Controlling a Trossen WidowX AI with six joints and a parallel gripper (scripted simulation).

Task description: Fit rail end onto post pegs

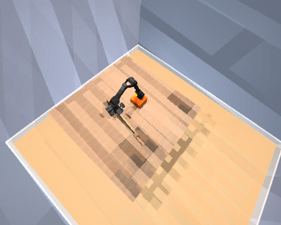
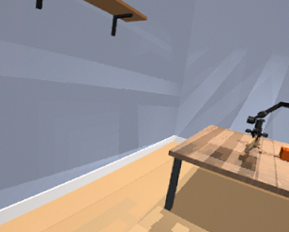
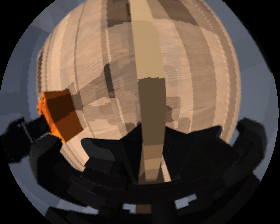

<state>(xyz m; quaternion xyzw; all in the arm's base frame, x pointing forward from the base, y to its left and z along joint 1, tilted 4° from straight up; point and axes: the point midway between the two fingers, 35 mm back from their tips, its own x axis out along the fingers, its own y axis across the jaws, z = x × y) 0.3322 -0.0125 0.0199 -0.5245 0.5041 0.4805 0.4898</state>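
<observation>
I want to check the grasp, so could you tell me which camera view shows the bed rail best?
The wrist view: the rail fills the middle, running away from the gripper shut on it. The top view shows a thin strip; the exterior view only a small, foreshortened piece.

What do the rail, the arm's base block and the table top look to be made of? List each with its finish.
Rail: pale wood, matte, plain tan with no shine; the gripper is shut on its near end.
Base block: bright orange, uniform colour, probably painted metal or plastic; cannot tell which.
Table top: wooden planks, matte, in mixed light and dark brown strips.
</observation>
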